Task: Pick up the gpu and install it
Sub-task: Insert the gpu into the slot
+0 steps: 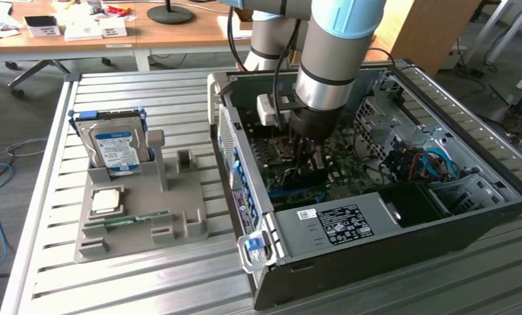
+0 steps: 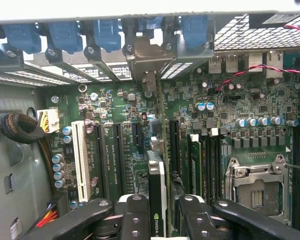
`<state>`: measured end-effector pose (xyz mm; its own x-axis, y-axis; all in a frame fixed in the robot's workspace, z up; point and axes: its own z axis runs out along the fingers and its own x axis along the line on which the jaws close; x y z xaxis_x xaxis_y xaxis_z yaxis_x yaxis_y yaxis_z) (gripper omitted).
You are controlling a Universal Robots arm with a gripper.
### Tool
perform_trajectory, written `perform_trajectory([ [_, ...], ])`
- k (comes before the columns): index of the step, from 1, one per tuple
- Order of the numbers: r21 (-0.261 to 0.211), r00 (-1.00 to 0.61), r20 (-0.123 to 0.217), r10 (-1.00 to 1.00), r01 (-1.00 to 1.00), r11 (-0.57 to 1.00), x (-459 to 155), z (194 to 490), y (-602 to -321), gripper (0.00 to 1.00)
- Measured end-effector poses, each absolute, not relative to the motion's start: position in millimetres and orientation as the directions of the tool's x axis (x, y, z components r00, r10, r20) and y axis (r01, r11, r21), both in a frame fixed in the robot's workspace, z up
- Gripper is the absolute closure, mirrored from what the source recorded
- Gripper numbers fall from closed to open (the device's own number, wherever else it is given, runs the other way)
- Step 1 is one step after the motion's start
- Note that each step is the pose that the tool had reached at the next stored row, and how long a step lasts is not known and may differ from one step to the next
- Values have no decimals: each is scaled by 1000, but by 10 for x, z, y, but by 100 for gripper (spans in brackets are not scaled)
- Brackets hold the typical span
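Gripper (image 2: 157, 212) clamped on gpu (image 2: 160, 170), fingers (image 2: 132, 215) pressing either face; card seen edge-on in wrist view, thin green board upright, black cooler block with a green logo between the pads, silver bracket (image 2: 147, 60) at the far end against the case's rear slots; standing over motherboard (image 2: 190, 110) among its long expansion slots, inside open computer case (image 1: 471, 216) on slatted table (image 1: 111, 282).

Slatted metal table (image 1: 155, 289): computer case (image 1: 436, 223), grey tray (image 1: 186, 197).

One gpu (image 2: 157, 165), one hard drive (image 1: 113, 146), one gripper (image 2: 158, 210).
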<state>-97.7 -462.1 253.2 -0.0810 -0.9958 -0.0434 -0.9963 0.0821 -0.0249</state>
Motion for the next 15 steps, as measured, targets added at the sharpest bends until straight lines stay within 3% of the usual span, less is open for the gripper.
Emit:
perform_trajectory([
  [15,-25,-81,-43,-996,-996,82,-1015,2531,-4621,73],
])
